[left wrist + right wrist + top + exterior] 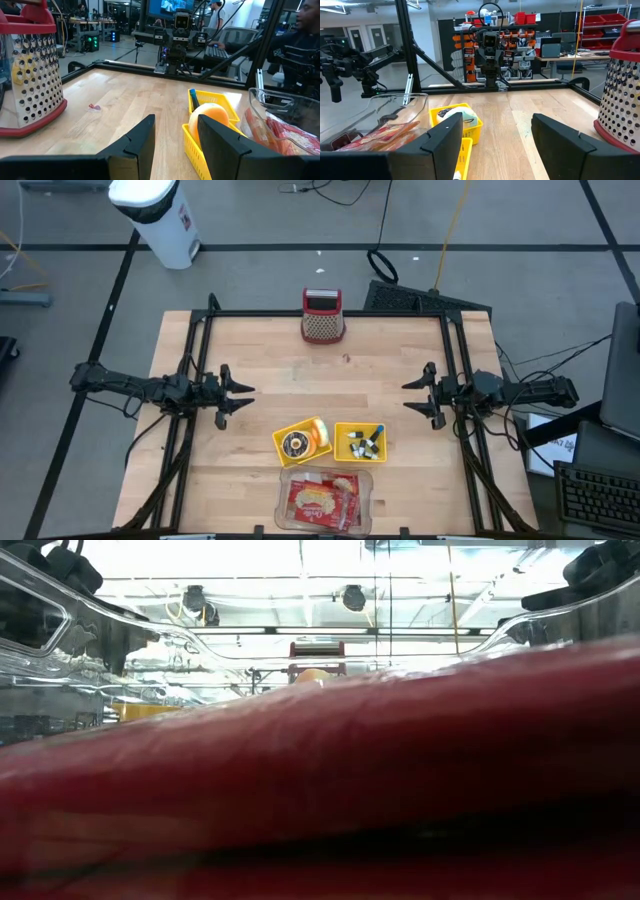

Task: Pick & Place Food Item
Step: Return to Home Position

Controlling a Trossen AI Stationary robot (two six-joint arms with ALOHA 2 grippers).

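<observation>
Left claw (240, 396) gapes; planked wooden table (280, 375).

From where I stand, the wooden table (300, 375) sits on a grey floor (520, 220) crossed by dark lines, with a white bin (160, 215) beyond its far left corner, loose cables (383, 225) trailing behind its far edge, and a dark keyboard (597, 495) off its right side.

Left tool (240, 396) gaping, right tool (413, 396) gaping, both arms low, facing each other
</observation>
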